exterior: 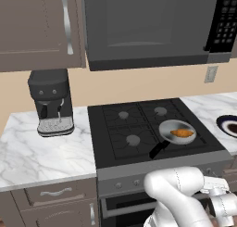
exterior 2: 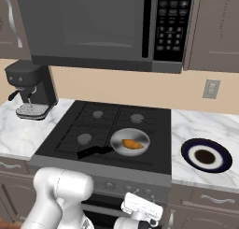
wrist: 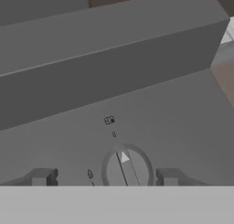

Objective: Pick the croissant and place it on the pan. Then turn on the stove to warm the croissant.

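My end effector [wrist: 105,178] sits low in front of the stove [exterior: 152,129], facing its grey front panel; in the hand view the two dark fingertips [wrist: 43,177] stand wide apart, open, with a round knob [wrist: 127,167] between them, its ridge running nearly vertical in that view and its white pointer at the upper end; I cannot tell whether either tip touches the knob. Small markings on the panel above and left of the knob are too small to read.

The base views show what the hand view does not: the croissant [exterior: 182,133] lies inside the pan [exterior: 177,131], which rests on the front right burner. In the left base view the croissant's long axis runs roughly left to right across the pan; in the right base view it appears the same, slightly tilted. The pan's black handle [exterior: 158,150] points toward the front left of the stove.

The right base view shows my white hand below the front panel, near the knobs; the fingers themselves are hidden there. A dark plate [exterior 2: 206,155] sits on the marble worktop [exterior 2: 200,130] right of the stove; a coffee machine [exterior: 51,102] stands on the left; a microwave [exterior 2: 105,27] hangs above.
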Tool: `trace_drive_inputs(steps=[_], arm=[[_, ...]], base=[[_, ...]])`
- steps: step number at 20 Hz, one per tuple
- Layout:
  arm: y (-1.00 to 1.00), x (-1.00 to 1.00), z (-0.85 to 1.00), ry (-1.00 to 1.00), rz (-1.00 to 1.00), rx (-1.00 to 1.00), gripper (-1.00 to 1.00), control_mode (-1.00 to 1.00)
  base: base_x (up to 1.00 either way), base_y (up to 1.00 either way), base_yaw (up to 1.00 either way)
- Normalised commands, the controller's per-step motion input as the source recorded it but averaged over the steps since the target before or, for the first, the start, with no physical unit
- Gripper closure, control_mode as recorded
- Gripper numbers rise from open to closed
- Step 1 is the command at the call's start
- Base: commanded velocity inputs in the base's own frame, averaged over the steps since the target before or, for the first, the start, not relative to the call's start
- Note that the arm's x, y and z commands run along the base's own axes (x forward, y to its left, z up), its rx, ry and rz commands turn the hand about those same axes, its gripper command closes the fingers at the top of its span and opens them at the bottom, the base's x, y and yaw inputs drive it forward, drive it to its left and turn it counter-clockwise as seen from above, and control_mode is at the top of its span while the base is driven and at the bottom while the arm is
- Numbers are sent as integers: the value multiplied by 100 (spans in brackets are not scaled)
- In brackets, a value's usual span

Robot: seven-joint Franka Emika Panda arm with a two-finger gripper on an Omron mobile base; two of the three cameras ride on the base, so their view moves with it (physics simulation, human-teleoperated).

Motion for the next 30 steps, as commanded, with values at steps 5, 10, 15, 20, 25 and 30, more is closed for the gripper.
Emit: trace_drive_inputs(steps=[5,10,15,20,25,30], arm=[[-12,30,0,4,-1,0,100,-100],[-21,26,9,5,0,0,100,-100],[-20,19,25,10,0,0,100,-100],[-7,13,33,10,0,0,100,-100],[3,12,36,12,-4,0,100,-100],[13,13,31,11,-6,0,100,-100]], base=[[0,0,0],[0,0,0],[0,0,0],[0,0,0],[0,0,0],[0,0,0]])
